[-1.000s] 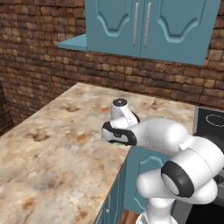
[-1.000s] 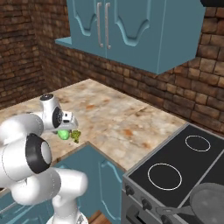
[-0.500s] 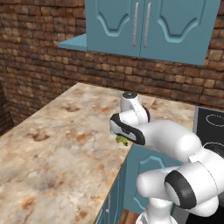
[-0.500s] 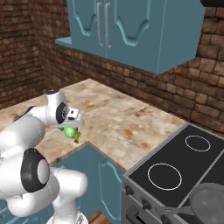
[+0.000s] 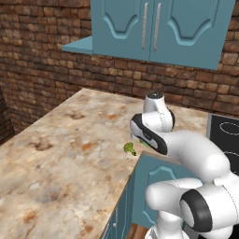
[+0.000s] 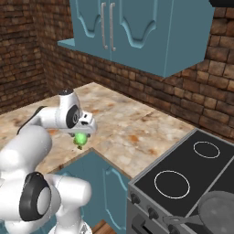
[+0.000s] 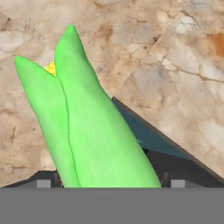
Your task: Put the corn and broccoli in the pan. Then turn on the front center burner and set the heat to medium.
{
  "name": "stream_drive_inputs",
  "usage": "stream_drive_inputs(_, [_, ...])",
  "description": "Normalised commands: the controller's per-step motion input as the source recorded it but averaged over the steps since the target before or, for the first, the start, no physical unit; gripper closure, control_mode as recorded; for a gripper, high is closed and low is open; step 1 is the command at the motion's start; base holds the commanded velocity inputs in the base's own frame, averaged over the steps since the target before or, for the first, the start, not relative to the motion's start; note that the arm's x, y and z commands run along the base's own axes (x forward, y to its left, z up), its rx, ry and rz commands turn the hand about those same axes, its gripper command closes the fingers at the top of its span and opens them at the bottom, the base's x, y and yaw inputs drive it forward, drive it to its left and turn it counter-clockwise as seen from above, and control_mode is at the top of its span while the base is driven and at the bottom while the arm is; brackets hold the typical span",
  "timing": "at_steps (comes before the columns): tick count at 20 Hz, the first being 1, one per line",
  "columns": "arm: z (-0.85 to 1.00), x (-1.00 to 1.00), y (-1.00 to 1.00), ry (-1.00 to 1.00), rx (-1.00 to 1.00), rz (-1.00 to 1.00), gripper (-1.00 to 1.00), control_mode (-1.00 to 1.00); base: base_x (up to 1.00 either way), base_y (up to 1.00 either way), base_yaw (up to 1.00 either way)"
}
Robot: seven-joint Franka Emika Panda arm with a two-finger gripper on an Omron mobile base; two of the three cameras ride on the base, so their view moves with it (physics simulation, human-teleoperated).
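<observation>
While the two-finger gripper (image 6: 81, 134) hung over the near edge of the speckled stone counter (image 5: 56, 154), its jaws were clamped on the bright green, smooth cob of corn (image 7: 87, 135), which rose between them in the hand view with a speck of yellow at its tip. The small bumpy yellow-green broccoli floret (image 5: 129, 149) lay on the counter edge, just left of the hand. The round dark grey frying pan (image 6: 218, 214) sat well to the right, on the near part of the black glass cooktop (image 6: 183, 178). The step in hand looked like carrying the corn; next, a long swing right to release it over the pan.
</observation>
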Motion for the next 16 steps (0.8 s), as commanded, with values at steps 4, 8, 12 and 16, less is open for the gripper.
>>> stream_drive_inputs(4, [0.00, -0.02, -0.74, 0.11, 0.00, -0.20, 1.00, -1.00, 0.00, 0.00, 0.00])
stream_drive_inputs(8, [0.07, 0.00, -0.93, 0.07, 0.00, -0.30, 1.00, -1.00, 0.00, 0.00, 0.00])
stream_drive_inputs(12, [0.01, -0.15, -1.00, 0.03, 0.00, -0.38, 1.00, -1.00, 0.00, 0.00, 0.00])
stream_drive_inputs(16, [0.00, -0.37, -1.00, 0.00, 0.00, -0.36, 1.00, -1.00, 0.00, 0.00, 0.00])
